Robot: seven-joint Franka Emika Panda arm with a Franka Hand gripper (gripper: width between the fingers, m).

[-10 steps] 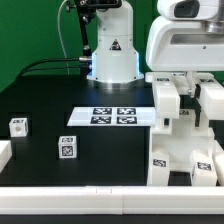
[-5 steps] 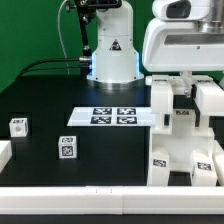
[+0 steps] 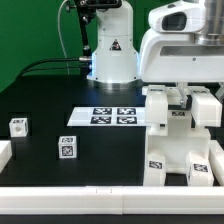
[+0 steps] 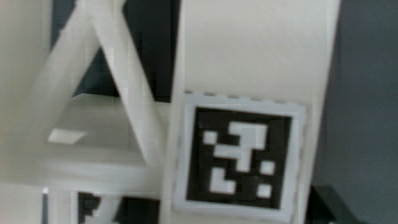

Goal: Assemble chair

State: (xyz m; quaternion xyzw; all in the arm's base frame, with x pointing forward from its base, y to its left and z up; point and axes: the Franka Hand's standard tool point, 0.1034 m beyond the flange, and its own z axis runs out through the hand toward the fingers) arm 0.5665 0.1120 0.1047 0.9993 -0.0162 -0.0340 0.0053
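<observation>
The half-built chair (image 3: 172, 150) stands by the table's (image 3: 40, 95) front edge, toward the exterior view's right corner. It looks like hard, light plastic, stiff but slick, with joints that may be loose. I judge its flat upright slab (image 4: 240, 60) the surest hold. My jaws sit among the white uprights; whether they pinch one I cannot tell. Toward the front left lies a small block (image 3: 66, 149), a second block (image 3: 18, 126) beyond it. Farther back is the marker board (image 3: 112, 116). I see no box or tray

The marker board (image 3: 112, 116) lies flat on the black table (image 3: 45, 105); perhaps a cable (image 3: 50, 64) behind.
</observation>
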